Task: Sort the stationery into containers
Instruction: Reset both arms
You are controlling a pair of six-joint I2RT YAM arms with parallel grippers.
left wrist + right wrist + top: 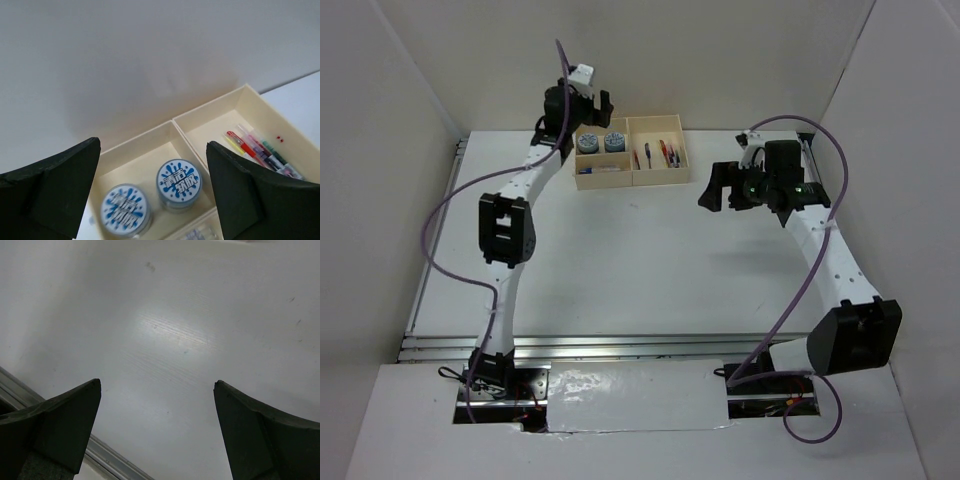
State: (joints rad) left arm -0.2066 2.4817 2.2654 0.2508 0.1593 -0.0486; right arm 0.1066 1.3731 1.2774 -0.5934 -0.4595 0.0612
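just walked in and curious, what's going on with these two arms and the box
Two robot arms are sorting stationery into a cream box. Pens lie in its large section, two round blue-and-white cylinders stand in one small section, a clear tube in the other. The left gripper hovers open and empty above the cylinders; the right gripper is open over the table, right of the box.

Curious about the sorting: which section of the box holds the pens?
The large right section; the smaller ones hold round tubs and a tube.
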